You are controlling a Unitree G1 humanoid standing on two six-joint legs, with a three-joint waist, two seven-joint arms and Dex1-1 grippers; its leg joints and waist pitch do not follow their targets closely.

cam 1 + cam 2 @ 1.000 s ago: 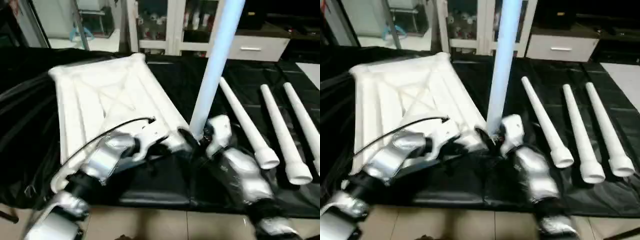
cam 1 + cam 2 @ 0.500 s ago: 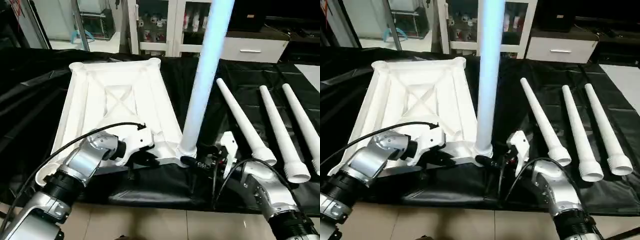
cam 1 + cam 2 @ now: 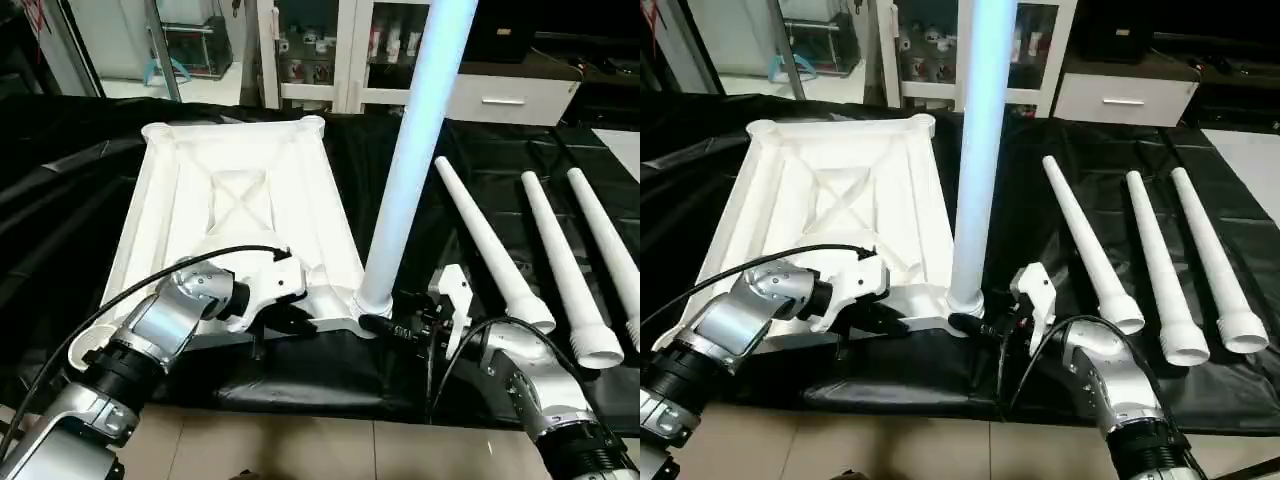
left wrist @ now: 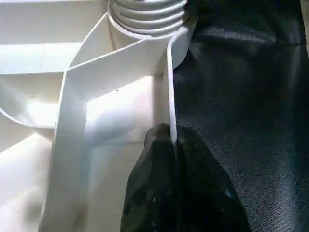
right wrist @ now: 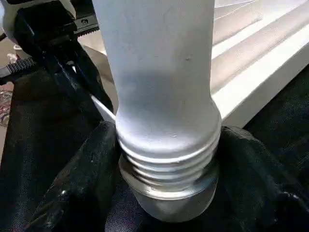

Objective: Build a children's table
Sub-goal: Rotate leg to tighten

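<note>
on black cloth: ribbed white tabletop, threaded tapered leg upright.

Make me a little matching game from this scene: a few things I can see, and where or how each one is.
Things:
1. tabletop
2. upright leg
3. three spare legs
4. left gripper

States:
A. pinching the tabletop's thin side wall
B. lying side by side on the black cover
C. lying underside up, ribs showing
D. standing in a near corner socket, threads still showing, the right gripper around its base

Pairs: 1-C, 2-D, 3-B, 4-A
</note>
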